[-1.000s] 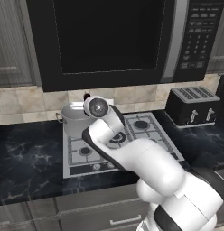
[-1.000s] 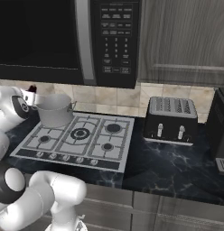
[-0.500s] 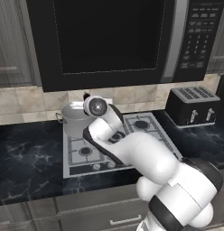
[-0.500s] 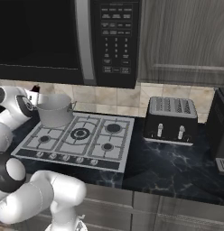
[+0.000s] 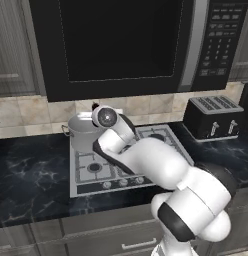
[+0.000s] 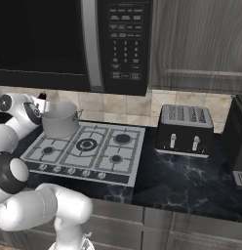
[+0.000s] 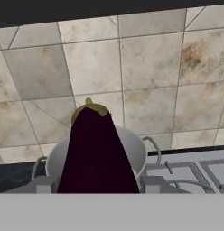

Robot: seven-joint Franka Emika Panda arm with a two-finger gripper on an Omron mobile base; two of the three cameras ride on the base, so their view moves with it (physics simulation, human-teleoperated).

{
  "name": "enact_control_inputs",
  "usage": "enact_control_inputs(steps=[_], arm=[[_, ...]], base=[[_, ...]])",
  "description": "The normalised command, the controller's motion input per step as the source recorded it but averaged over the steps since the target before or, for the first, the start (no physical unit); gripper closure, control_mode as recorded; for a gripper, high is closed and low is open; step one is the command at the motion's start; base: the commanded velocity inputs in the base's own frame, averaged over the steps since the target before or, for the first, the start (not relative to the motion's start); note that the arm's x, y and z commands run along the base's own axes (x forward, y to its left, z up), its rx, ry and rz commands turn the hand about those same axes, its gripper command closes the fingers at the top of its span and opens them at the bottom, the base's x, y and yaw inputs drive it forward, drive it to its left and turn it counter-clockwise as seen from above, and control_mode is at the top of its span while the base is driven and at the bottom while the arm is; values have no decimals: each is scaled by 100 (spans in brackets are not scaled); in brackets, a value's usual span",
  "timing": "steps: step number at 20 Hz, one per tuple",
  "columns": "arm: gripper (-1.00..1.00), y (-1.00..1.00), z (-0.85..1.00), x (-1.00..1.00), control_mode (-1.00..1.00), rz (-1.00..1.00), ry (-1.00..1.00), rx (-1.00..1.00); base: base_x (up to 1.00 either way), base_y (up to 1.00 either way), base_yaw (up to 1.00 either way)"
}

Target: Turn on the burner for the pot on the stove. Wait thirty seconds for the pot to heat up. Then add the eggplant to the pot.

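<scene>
Hand view shows the eggplant gripped over the pot

matt grey metal pot, glossy smooth purple eggplant, silver stove, black marbled counter.

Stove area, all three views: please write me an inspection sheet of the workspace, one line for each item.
Surface: dark marbled counter with the silver stove set into it.
Job's things: the grey pot stands on the stove's back left burner; the eggplant is held in the gripper, stem end pointing away, in front of and above the pot's opening.
Clutter: a black toaster on the counter to the right of the stove.
Grippers: the gripper is shut on the eggplant, fingers on either side of it.
Cables: nothing seen.
Surroundings: black microwave above the stove, tiled backsplash, wooden cabinet.
</scene>
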Motion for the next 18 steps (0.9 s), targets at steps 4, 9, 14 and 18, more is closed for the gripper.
enact_control_inputs(steps=[4, 9, 14, 18], arm=[[100, 3, -19, 22, -100, 0, 0, 0], [100, 6, -18, 22, -100, 0, 0, 0], [100, 8, -16, 25, -100, 0, 0, 0], [100, 10, -11, 28, -100, 0, 3, 0]], base=[[0, 0, 0], [0, 0, 0], [0, 0, 0], [0, 0, 0]])
